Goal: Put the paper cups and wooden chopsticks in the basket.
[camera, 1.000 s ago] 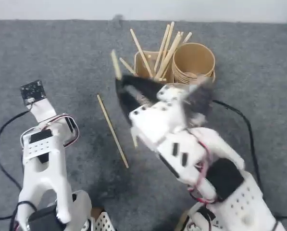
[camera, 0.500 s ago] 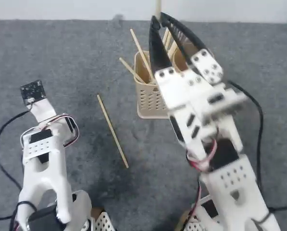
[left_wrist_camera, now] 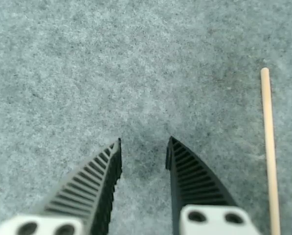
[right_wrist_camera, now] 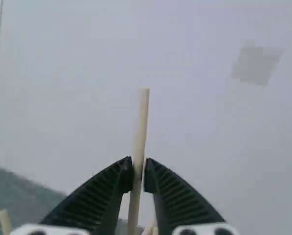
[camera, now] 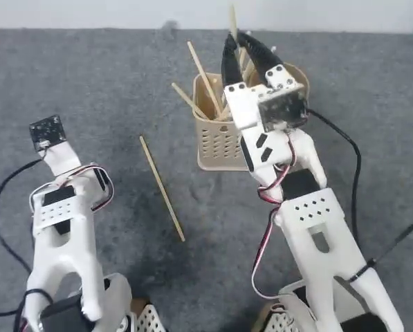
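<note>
A beige slotted basket (camera: 218,144) stands on the grey carpet with several wooden chopsticks (camera: 200,69) leaning in it and stacked paper cups (camera: 297,77) in its right side. Above the basket, my right gripper (camera: 235,38) points upward, shut on one chopstick (camera: 234,17) held upright. In the right wrist view that chopstick (right_wrist_camera: 141,122) sticks out past the closed right gripper (right_wrist_camera: 138,169). Another chopstick (camera: 162,188) lies loose on the carpet left of the basket. My left gripper (left_wrist_camera: 145,141) hovers open over bare carpet, with the loose chopstick (left_wrist_camera: 269,147) off to one side.
The left arm (camera: 64,214) stands at the lower left, the right arm's base (camera: 324,277) at the lower right, with black cables (camera: 355,180) trailing beside both. Grey carpet (camera: 88,76) spreads around the basket.
The right arm swung across to above the basket, carrying its chopstick, then settled closer over the basket. The left arm and the loose chopstick stayed put.
</note>
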Robot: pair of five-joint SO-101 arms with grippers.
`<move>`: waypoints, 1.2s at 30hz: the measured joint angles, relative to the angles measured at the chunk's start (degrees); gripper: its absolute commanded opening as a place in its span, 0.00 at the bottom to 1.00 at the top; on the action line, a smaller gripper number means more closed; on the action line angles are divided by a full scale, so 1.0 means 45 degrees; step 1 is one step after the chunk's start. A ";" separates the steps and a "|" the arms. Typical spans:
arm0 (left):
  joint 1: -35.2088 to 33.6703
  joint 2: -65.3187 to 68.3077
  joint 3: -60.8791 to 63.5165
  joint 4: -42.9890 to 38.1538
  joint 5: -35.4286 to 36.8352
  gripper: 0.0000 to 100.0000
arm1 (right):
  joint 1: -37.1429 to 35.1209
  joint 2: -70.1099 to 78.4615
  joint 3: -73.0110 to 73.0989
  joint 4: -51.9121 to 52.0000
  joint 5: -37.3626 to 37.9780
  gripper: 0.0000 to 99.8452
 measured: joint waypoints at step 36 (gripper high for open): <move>0.1993 0.0059 -0.1680 0.1934 0.1035 0.14 | 0.8381 -0.9670 0.5900 1.9087 0.0234 0.01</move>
